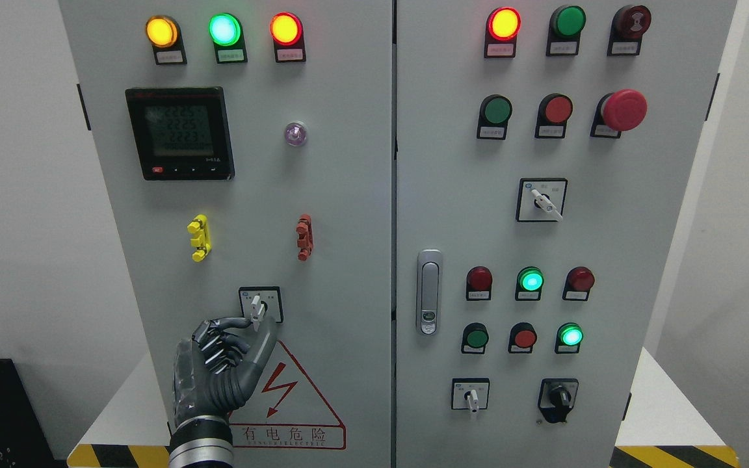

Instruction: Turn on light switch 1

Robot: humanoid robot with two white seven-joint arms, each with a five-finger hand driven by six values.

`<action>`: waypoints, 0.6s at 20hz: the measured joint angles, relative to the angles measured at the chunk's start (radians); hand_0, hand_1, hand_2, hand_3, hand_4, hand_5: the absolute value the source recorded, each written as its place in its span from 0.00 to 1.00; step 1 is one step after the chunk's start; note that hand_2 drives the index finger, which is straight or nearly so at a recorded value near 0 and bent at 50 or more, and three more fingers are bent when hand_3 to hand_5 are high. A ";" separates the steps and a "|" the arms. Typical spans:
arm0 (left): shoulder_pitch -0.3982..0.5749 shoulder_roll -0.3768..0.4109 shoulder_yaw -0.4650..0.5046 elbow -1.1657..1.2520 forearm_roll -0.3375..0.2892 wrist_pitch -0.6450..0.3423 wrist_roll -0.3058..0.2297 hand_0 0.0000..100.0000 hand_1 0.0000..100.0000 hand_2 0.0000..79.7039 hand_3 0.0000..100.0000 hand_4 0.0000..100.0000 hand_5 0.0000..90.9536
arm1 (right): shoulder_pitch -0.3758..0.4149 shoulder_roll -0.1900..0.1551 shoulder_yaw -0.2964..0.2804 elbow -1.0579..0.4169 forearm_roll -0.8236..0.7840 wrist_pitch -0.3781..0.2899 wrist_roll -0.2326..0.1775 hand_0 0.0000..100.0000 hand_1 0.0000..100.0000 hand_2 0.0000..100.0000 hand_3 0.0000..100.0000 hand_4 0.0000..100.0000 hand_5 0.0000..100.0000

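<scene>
A small rotary switch [257, 305] with a white knob sits on a white square plate low on the left cabinet door [348, 260]. Its knob points straight up. My left hand [255, 322] rises from the bottom edge and pinches the lower end of the knob, index finger on its left and thumb on its right. The other fingers [222, 351] curl in below. No right arm shows in the head view.
Above the switch are a yellow clip [199, 238], a red clip [304, 237], a digital meter [179, 133] and three lit lamps. The right door carries a latch handle [428, 291], several buttons and lamps, a red mushroom stop button [623, 110] and more rotary switches.
</scene>
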 measured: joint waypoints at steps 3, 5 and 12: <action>-0.004 -0.001 -0.001 0.004 0.000 0.001 -0.002 0.14 0.72 0.65 0.85 0.91 0.96 | 0.000 0.000 0.000 0.000 0.000 0.000 0.000 0.31 0.00 0.00 0.00 0.00 0.00; -0.007 -0.001 -0.001 0.006 0.000 0.001 -0.004 0.14 0.72 0.65 0.85 0.91 0.96 | 0.000 0.000 0.000 0.000 0.000 0.000 0.000 0.31 0.00 0.00 0.00 0.00 0.00; -0.013 -0.002 -0.002 0.012 -0.001 0.011 -0.005 0.15 0.71 0.66 0.85 0.92 0.96 | 0.000 0.000 0.000 0.000 0.000 0.000 0.000 0.31 0.00 0.00 0.00 0.00 0.00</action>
